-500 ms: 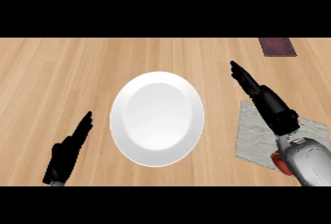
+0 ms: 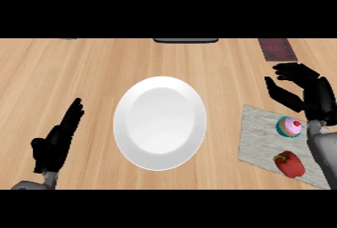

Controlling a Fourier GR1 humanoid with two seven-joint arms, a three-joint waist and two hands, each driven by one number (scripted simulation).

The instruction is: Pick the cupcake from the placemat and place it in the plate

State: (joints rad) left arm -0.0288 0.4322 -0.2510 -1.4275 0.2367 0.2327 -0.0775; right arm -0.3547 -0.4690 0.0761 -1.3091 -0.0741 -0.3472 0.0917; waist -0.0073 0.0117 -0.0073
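A cupcake (image 2: 289, 126) with pink frosting and a red cherry stands on the grey placemat (image 2: 260, 138) at the right of the head view. My right hand (image 2: 304, 91) hovers just above and beyond it, fingers spread and slightly bent, holding nothing. A white plate (image 2: 160, 122) lies in the middle of the wooden counter with nothing on it. At the lower left my left hand (image 2: 58, 138) rests open with fingers straight, pointing away from me.
A red bell pepper (image 2: 288, 164) lies on the placemat near its front edge, beside my right forearm (image 2: 324, 153). A dark red rectangle (image 2: 276, 49) sits at the back right and a dark object (image 2: 186, 40) at the back edge.
My right hand has swung right to just beyond the placemat's back edge, its fingers now spread and bent. The cupcake, hidden before, now shows. The left hand has moved a little forward and to the left.
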